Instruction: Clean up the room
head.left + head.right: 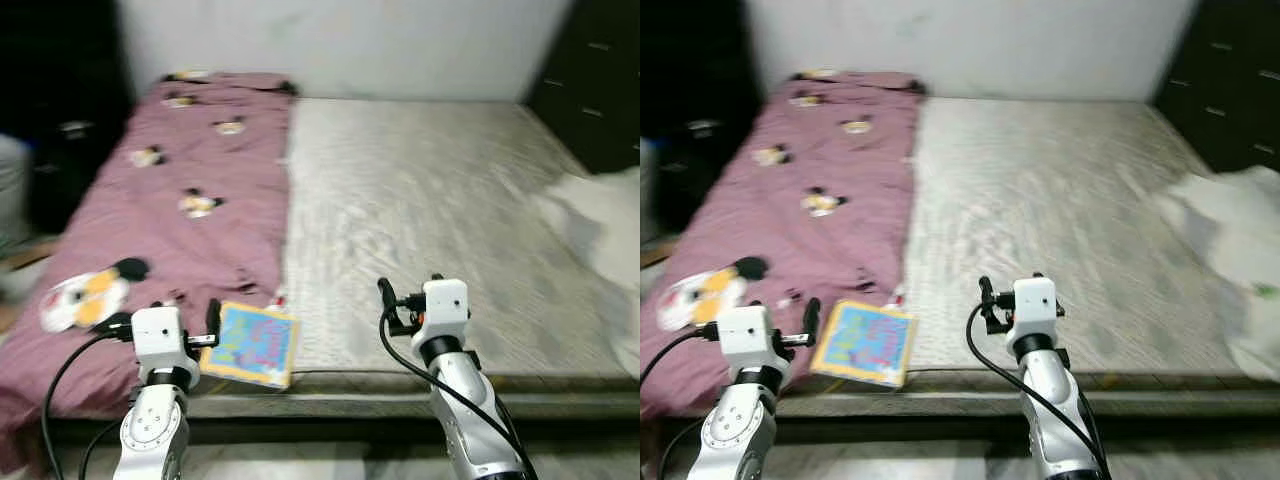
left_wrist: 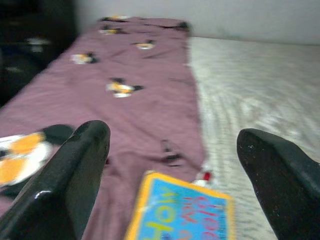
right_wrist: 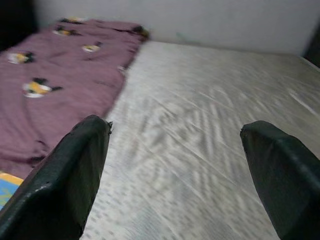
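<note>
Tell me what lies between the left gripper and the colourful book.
Nothing. In the left wrist view the left gripper has its fingers open, with the book just ahead on the maroon blanket.

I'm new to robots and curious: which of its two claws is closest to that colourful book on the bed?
The left gripper, on the robot's left arm. It hovers right at the edge of the book, fingers open, while the right gripper hangs over the bare mattress, well apart.
</note>
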Available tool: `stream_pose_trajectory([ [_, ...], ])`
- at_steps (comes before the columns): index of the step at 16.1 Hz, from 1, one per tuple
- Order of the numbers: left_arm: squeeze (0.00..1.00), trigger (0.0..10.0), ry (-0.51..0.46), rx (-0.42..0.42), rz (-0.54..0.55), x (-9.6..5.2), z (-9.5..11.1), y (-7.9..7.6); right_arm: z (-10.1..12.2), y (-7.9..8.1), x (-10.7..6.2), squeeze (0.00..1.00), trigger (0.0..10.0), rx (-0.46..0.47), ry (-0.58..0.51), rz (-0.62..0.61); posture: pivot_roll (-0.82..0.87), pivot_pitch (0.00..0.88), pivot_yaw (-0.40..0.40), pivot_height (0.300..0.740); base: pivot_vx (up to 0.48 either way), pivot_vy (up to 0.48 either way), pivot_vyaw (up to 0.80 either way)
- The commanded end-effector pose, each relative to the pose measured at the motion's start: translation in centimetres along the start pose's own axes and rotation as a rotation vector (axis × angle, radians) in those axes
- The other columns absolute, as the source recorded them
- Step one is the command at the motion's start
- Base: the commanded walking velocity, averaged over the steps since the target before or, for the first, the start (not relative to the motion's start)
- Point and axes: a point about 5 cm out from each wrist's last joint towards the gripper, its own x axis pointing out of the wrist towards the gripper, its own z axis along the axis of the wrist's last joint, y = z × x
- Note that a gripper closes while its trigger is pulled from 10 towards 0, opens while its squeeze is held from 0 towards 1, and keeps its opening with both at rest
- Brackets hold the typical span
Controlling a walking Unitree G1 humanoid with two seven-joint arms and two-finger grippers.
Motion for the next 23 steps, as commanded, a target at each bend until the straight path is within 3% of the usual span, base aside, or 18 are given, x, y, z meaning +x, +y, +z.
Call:
stream_pose_trajectory([
  [1, 0.0, 10.0, -0.004, -0.011, -0.012, -0.12, 0.22, -0.02, 0.55, -0.15, 0.05, 0.0, 10.0, 0.009, -0.026, -0.011, 0.04, 0.058, -0.032, 0.74, 0.0, 0.0, 0.0],
  [8, 0.0, 10.0, -0.007, -0.035, -0.021, -0.13, 0.36, -0.08, 0.62, -0.06, 0.2, 0.0, 10.0, 0.007, -0.018, -0.003, 0.04, 0.061, -0.038, 0.74, 0.0, 0.0, 0.0],
  [23, 0.0, 10.0, -0.013, -0.025, -0.038, 0.14, 0.5, -0.33, 0.65, -0.13, 0.54, 0.0, 10.0, 0.002, -0.016, -0.005, 0.04, 0.047, -0.039, 0.74, 0.291, 0.0, 0.0],
])
